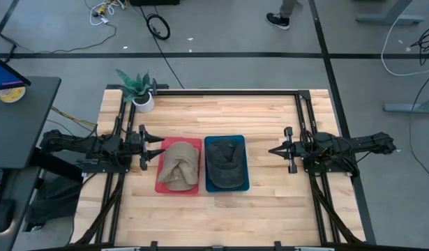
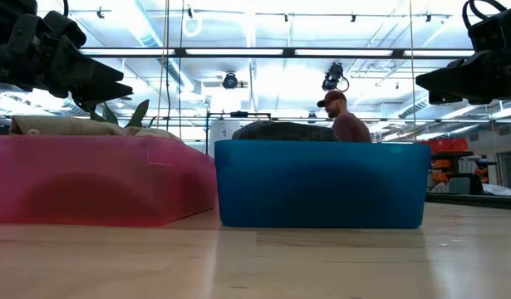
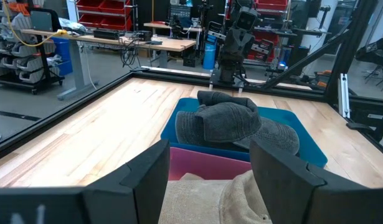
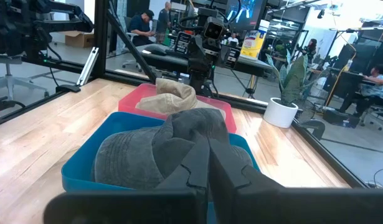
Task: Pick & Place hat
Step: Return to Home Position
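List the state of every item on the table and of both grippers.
red bin: holding the brown cap.
blue bin: holding the black cap.
left gripper: jaws open, empty, beside the red bin.
right gripper: jaws shut, empty, apart from the blue bin.
potted plant: upright.

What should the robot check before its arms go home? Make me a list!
1. Brown cap is inside the red bin: ok.
2. Dark cap is inside the blue bin: ok.
3. Left tool is beside the red bin, open and holding nothing: ok.
4. Right tool is apart from the blue bin, shut and holding nothing: ok.
5. Left tool is clear of the red bin's edge: cannot tell from above, though the low view shows it raised higher than the bins.
6. Plant pot stands at the table's back edge, apart from both arms: ok.
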